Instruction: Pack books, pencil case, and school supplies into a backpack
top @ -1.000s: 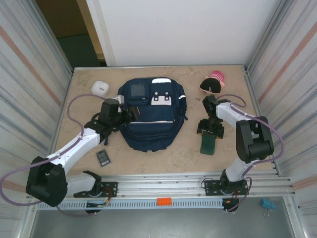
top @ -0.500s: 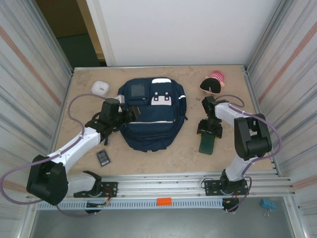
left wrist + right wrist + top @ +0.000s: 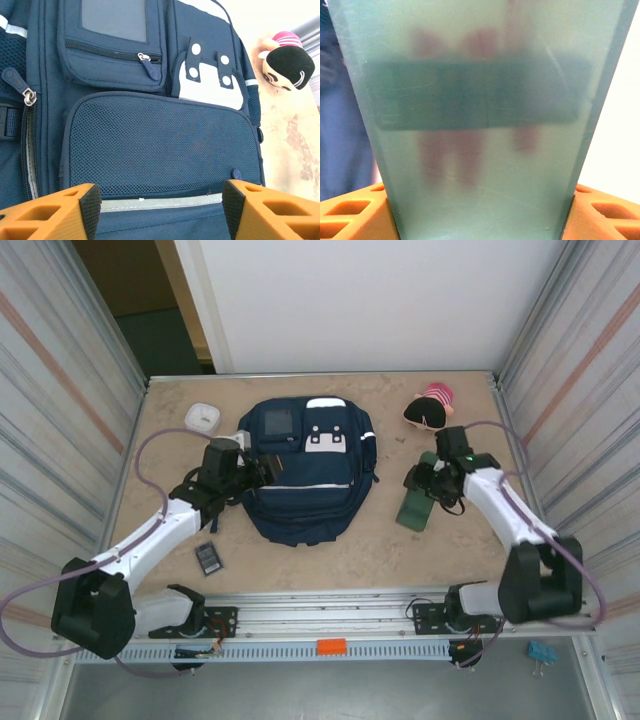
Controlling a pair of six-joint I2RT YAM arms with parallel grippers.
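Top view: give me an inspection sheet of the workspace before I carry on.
Surface: beige table, bare patches clean.
Job's things: backpack flat mid-table; green book right of it; black rectangle near left; plush, maybe the pencil case, far right.
Clutter: white square item far left; blue clip off the table, near right.
Pincers: left pincer open at backpack's left side; right pincer shut on green book.
Cables: purple cables loop off both arms.
Surroundings: ribbed metal walls, white back wall.
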